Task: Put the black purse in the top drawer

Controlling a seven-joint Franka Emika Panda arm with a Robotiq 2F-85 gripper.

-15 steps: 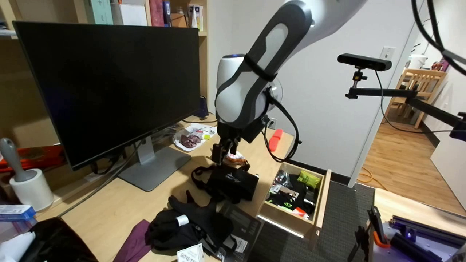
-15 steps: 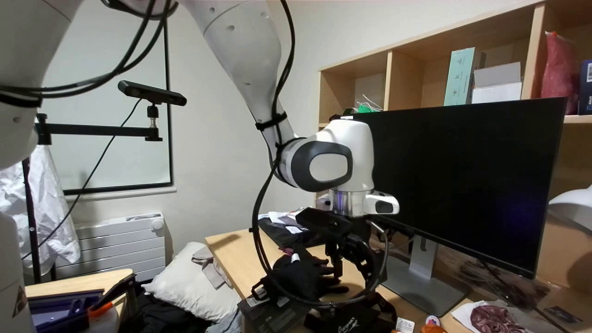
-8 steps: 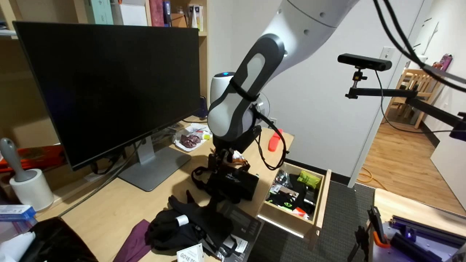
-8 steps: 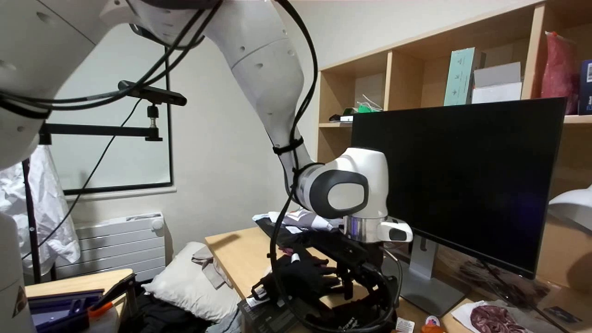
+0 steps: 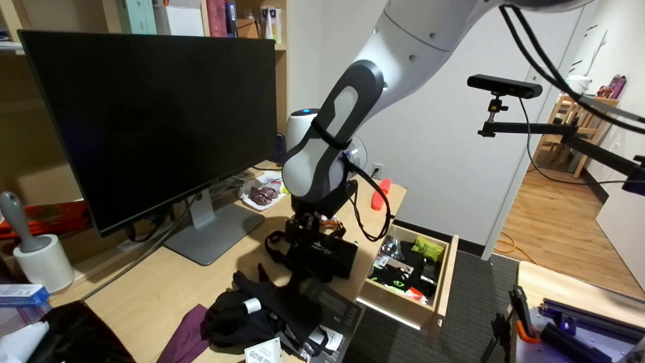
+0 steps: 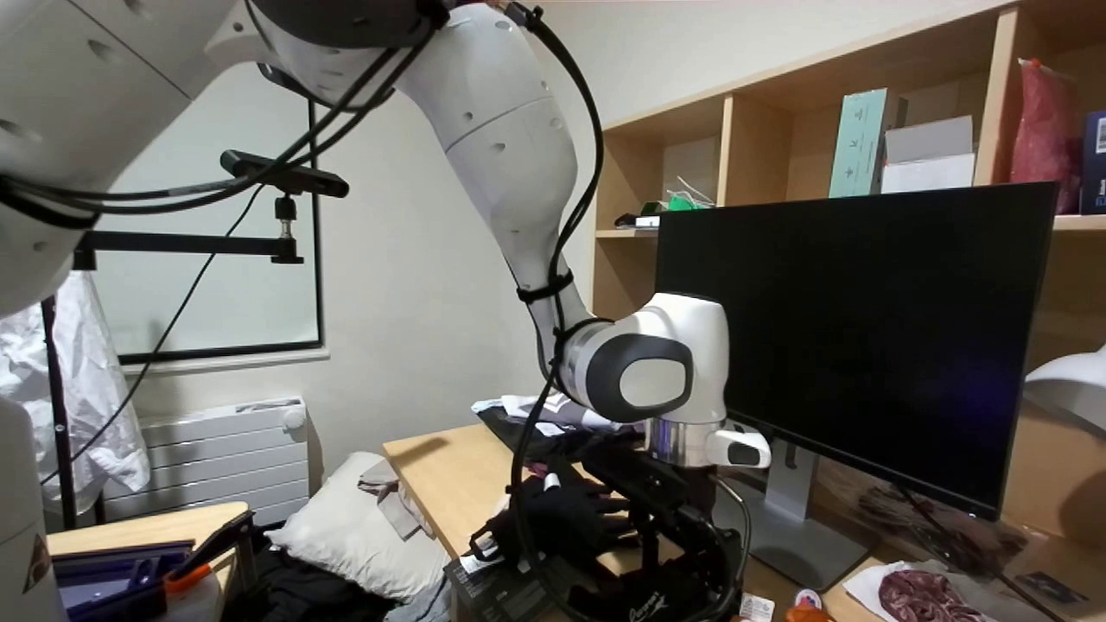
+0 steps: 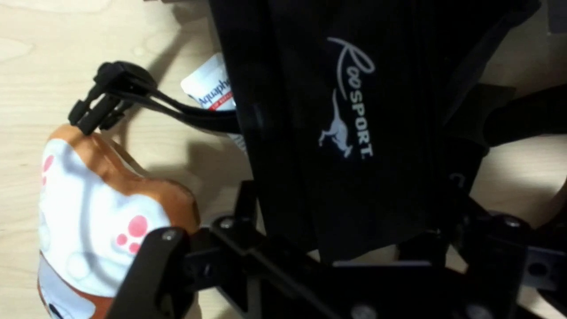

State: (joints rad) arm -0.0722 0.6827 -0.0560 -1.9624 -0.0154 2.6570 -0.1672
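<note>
The black purse (image 5: 335,252), a flat soft pouch with a white logo, lies on the desk near its edge, its strap looped at one side. It also shows in an exterior view (image 6: 644,600), partly behind cables, and in the wrist view (image 7: 390,110). My gripper (image 5: 297,242) is low over one end of the purse. In the wrist view my gripper (image 7: 354,206) is open, one finger on each side of the purse; the right finger blends into black. Contact cannot be told. The top drawer (image 5: 448,275) is pulled open beside the desk, with green, red and black items inside.
An orange-and-white plush-like object (image 7: 102,199) and a small packet (image 7: 210,84) lie beside the purse. A heap of black gloves (image 5: 267,307) is nearby. The monitor (image 5: 156,126) stands close to the arm. A red object (image 5: 381,194) and a tray (image 5: 274,176) are farther back.
The arm has come down toward the desk, and the gripper has lowered from above onto one end of the purse. The purse and the drawer have not moved.
</note>
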